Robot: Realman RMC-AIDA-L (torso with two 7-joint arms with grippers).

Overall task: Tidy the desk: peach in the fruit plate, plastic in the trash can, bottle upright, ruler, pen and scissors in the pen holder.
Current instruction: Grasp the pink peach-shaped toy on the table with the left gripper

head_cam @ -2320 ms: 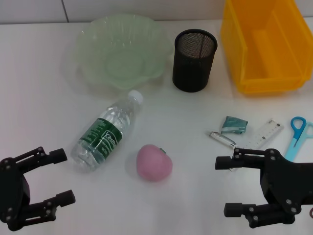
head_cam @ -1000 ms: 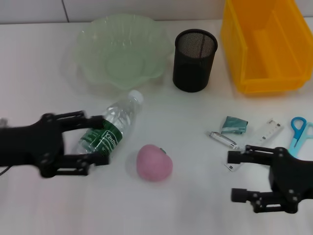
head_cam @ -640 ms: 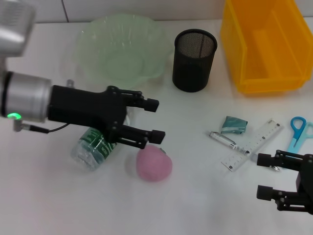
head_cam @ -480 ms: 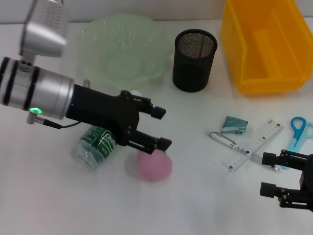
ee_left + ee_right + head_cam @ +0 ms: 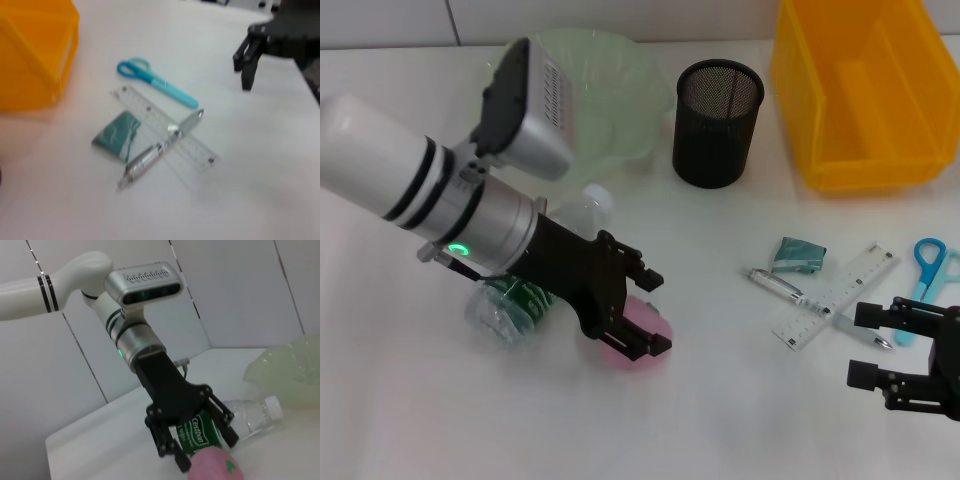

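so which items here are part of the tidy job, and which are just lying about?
Job: pink peach, pale green fruit plate, clear water bottle, black mesh pen holder, clear ruler, silver pen, blue scissors, teal plastic wrapper, yellow bin.
Lying about: nothing visible.

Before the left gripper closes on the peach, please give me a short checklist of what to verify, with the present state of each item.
1. Left gripper open: ok.
2. Its fingers on either side of the peach: not yet.
3. Fingers apart from the lying water bottle: cannot tell.
4. Green fruit plate has room: ok.
5. Right gripper away, at the near right: ok.
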